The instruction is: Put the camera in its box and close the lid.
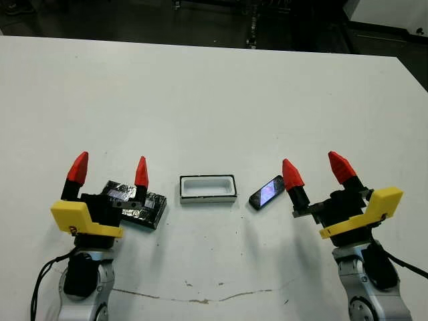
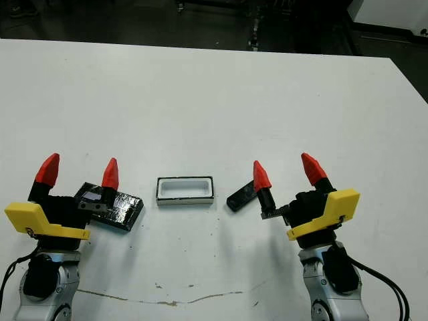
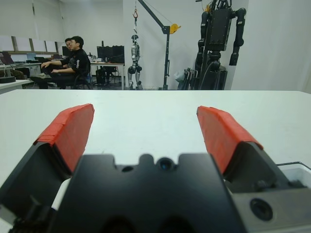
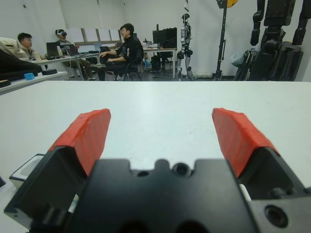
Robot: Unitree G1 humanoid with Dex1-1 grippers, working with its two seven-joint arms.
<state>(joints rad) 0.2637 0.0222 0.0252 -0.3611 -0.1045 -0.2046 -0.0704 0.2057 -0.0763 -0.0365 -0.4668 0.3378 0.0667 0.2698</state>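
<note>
Left gripper point(image 1: 110, 169) is spread wide and empty, its inner finger over the edge of the lid point(image 1: 136, 204). Right gripper point(image 1: 315, 168) is likewise spread and empty; the camera point(image 1: 267, 192) lies tilted at its 9 o'clock, just beside the inner finger. The box point(image 1: 208, 188) sits uncovered and empty on the table point(image 1: 214, 100), between lid and camera.

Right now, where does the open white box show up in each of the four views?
Left eye view: the box sits low of centre, between lid and camera.
Right eye view: same spot, shifted towards picture left.
Left wrist view: only a white corner at the edge, probably the box.
Right wrist view: a white corner at the edge, likely the box.
Shared landmark: the white table.
</note>
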